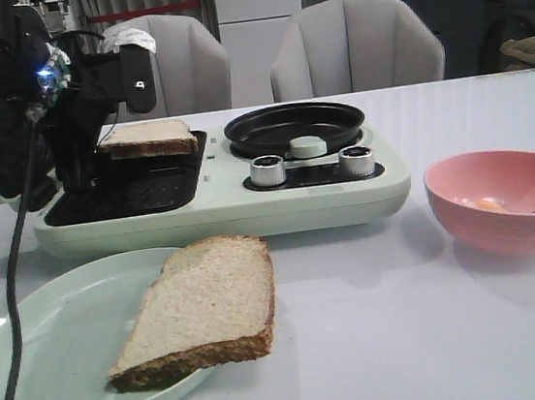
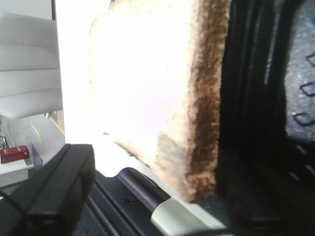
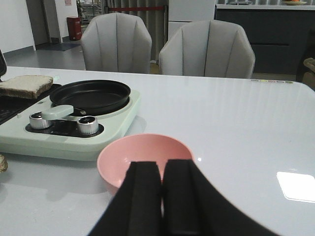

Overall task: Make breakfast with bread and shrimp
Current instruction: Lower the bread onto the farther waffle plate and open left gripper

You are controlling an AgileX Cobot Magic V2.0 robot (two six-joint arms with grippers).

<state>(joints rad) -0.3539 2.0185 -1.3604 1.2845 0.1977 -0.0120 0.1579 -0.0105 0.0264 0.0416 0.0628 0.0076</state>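
Right now my left gripper (image 1: 95,148) is opening beside one slice of bread (image 1: 148,139), which lies roughly flat on the dark ribbed grill plate (image 1: 120,194) of the pale green breakfast maker (image 1: 220,211). In the left wrist view only one black finger shows beside the crust, so I judge the release from the slice resting on the grill plate rather than from seeing both contact points. The slice is no longer held, but soft bread can still catch on a finger; if it is dragged, it may end up crooked, half on the plate and half over the rim. A knock from the gripper could also make it slide toward the control knobs (image 1: 268,171). The second slice (image 1: 203,310) lies on the green plate (image 1: 59,333) near the front of the worktop (image 1: 392,341), overhanging the plate's edge, so a careless sweep of my arm or its cable could push it off. My right gripper (image 3: 162,196) hangs with its fingers nearly together and empty, just in front of the pink bowl (image 1: 507,200); small orange shrimp pieces (image 1: 488,202) seem to lie inside, though they are too faint to count. A low move there could knock the bowl.
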